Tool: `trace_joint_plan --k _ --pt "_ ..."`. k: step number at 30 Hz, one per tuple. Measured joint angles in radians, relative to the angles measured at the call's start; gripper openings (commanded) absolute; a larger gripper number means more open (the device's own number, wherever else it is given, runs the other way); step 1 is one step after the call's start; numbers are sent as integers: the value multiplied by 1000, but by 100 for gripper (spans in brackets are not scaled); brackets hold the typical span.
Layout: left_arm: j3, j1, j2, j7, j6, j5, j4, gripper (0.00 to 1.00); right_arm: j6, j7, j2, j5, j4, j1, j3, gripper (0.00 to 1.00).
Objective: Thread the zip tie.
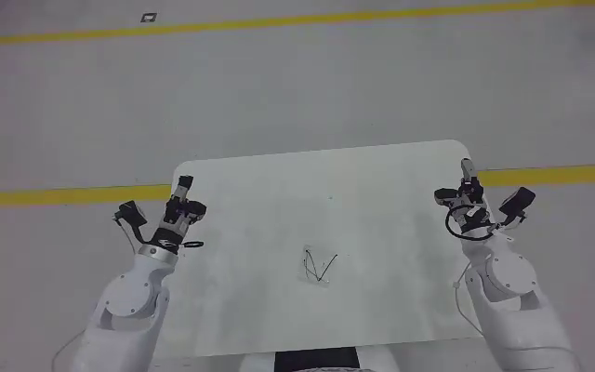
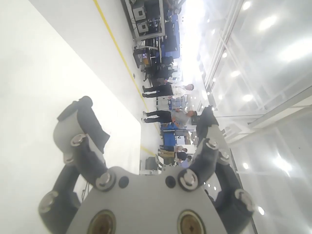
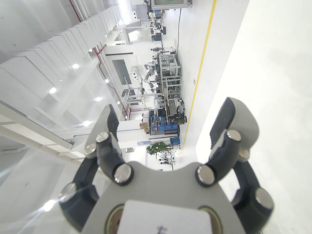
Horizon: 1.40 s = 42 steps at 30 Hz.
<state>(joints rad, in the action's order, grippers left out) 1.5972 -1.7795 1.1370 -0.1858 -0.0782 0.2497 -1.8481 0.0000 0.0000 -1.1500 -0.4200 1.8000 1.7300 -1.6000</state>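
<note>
The left hand (image 2: 145,105) is held released, spread wide with nothing in it, at the left edge of the bench (image 1: 372,186). The right hand (image 3: 168,104) is likewise released and empty, held at the right edge near the far corner. Both are judged to be kept at the sides so that the middle is left unobstructed. The zip tie (image 1: 327,268) is laid flat on the bench, roughly midway between the two hands and somewhat towards the near edge, well apart from both. It is bent into a thin dark V, and whether its tail is passed through its head cannot be told. Bare surface is offered all round it, so approach from either side is judged unhindered.
</note>
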Motion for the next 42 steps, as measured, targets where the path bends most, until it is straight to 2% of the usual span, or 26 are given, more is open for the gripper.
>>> trace_joint_plan --k 2,4,8,11,12,23,25,28,31,34,36,42 --pt "-2 1 -1 -1 -1 -1 -2 100 0 0 0 0 0 0 0 100" --pt "-17 5 -5 -36 -24 -36 -16 100 0 0 0 0 0 0 0 100" --pt "-50 14 -15 -205 -42 -191 -25 100 0 0 0 0 0 0 0 100" --pt "-62 19 -24 -319 -51 -271 -28 100 0 0 0 0 0 0 0 100" --pt "-62 19 -25 -339 -55 -287 -27 100 0 0 0 0 0 0 0 100" --pt "-63 21 -26 -339 -58 -287 -29 100 0 0 0 0 0 0 0 100" --pt "-87 33 -26 -362 -64 -314 -47 100 0 0 0 0 0 0 0 100" --pt "-140 67 -27 -403 -57 -376 -72 100 0 0 0 0 0 0 0 100" --pt "-178 100 -29 -434 -36 -434 -87 100 0 0 0 0 0 0 0 100" --pt "-213 124 -33 -494 -3 -497 -91 100 0 0 0 0 0 0 0 100" --pt "-218 133 -36 -526 1 -532 -91 100 0 0 0 0 0 0 0 100" --pt "-217 133 -36 -522 0 -532 -91 100 0 0 0 0 0 0 0 100"
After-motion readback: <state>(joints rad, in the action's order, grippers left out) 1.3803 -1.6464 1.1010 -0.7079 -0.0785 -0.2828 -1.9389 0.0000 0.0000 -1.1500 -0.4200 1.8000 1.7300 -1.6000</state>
